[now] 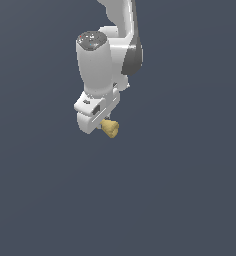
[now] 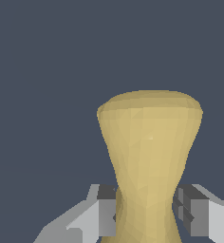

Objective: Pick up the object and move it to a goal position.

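Looking for writing, you find none that can be read on the object (image 2: 149, 161) or on the arm (image 1: 107, 55); only a dark round cap with small red marks sits on top of the wrist housing in the exterior view, too small to make out.

You see the tan-yellow object (image 1: 110, 128) held at its narrow waist by the gripper (image 2: 152, 213), whose two grey-padded fingers (image 2: 107, 211) press against it from either side. In the exterior view one flared end pokes out from under the white hand toward that view's right, in the upper middle of the frame.

Around it you have flat, uniform dark blue-grey on all sides, with no edge or other thing showing.

The object looks matte and faceted, flaring to a broad rounded end. The arm is smooth white with dark grey joints.
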Controlling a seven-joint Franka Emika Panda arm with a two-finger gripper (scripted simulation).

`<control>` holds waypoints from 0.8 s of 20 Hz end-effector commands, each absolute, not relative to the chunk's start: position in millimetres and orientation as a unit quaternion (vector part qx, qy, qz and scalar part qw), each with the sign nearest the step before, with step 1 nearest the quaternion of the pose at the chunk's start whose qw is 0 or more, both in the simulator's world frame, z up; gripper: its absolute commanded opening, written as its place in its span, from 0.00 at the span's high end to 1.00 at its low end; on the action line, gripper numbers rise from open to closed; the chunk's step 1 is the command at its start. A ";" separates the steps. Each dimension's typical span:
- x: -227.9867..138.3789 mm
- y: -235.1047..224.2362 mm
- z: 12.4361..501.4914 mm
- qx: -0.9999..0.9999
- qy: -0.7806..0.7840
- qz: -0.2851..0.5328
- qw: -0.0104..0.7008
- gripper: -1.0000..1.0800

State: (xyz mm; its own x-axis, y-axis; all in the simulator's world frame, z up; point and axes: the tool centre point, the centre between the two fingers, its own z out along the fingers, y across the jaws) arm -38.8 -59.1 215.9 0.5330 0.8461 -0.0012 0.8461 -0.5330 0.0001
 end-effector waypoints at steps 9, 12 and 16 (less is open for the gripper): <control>-70.5 -45.1 338.2 0.875 0.484 0.000 0.000 1.00; -78.4 -41.6 370.9 0.875 0.484 0.000 0.000 1.00; -88.2 -37.2 412.9 0.875 0.484 0.000 0.000 1.00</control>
State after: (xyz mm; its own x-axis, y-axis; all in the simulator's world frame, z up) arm -83.8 -38.9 397.0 0.5323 0.8466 0.0004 0.8466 -0.5323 0.0007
